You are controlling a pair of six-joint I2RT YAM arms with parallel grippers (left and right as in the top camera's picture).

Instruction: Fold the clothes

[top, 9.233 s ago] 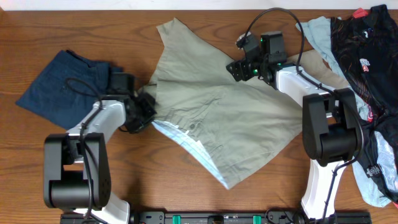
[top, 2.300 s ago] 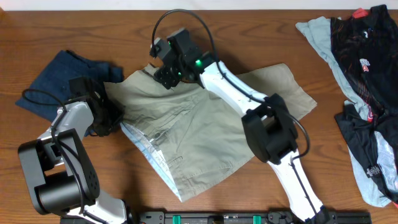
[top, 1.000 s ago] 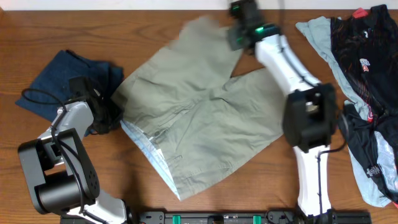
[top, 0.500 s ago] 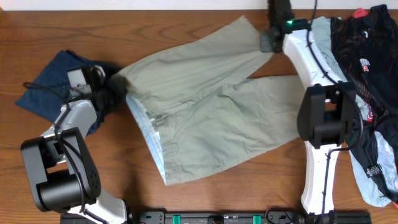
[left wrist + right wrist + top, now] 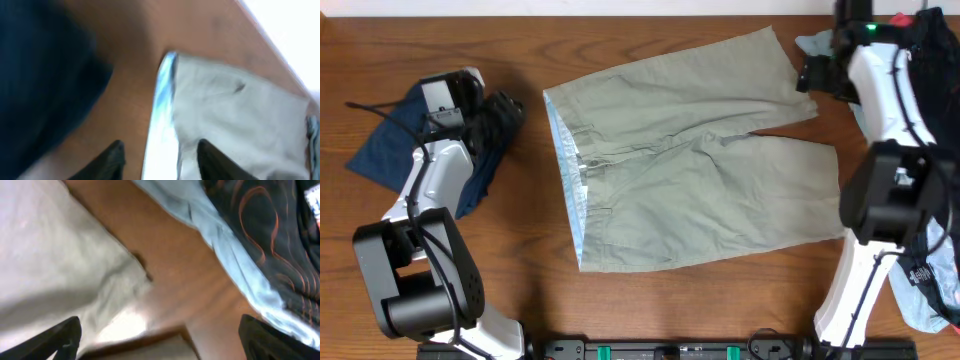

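Overhead view: khaki shorts (image 5: 690, 165) spread flat mid-table (image 5: 620, 320), waistband (image 5: 567, 170) to the left with pale blue lining showing, legs pointing right. Left fingers (image 5: 114, 159): parted, empty, just beside the waistband's far corner. Right fingers (image 5: 62, 337): spread wide, empty, at the far leg's hem. Handling, judged: light, soft, limp cotton, liable to sag and drag. Best hold: hem or waistband corners, pinching both layers.

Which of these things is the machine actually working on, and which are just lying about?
In the job: the khaki shorts, spread flat.
Lying about: the dark blue garment at left; the black patterned garment and pale blue garment at right.
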